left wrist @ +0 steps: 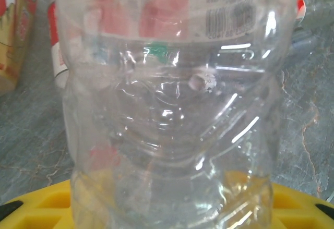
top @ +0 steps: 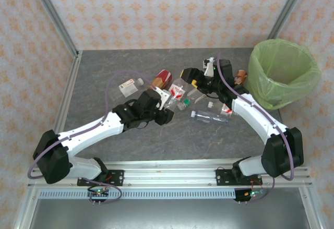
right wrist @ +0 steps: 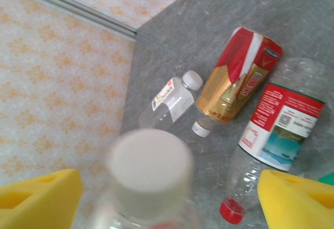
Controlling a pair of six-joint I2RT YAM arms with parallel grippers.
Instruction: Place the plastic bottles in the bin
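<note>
Left wrist: left tool (left wrist: 167, 211) clamps crumpled clear bottle (left wrist: 167, 109); right wrist: right tool (right wrist: 167, 200) gapes around blurred white-capped bottle (right wrist: 150, 166).

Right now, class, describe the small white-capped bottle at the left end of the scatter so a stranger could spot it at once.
Start at the green-lined bin at the far right of the table and follow the scattered bottles leftward. Just past the red-and-gold can lies a small clear bottle on its side, leftmost of all. It is smaller than its neighbours, and its label is white, not red.
</note>
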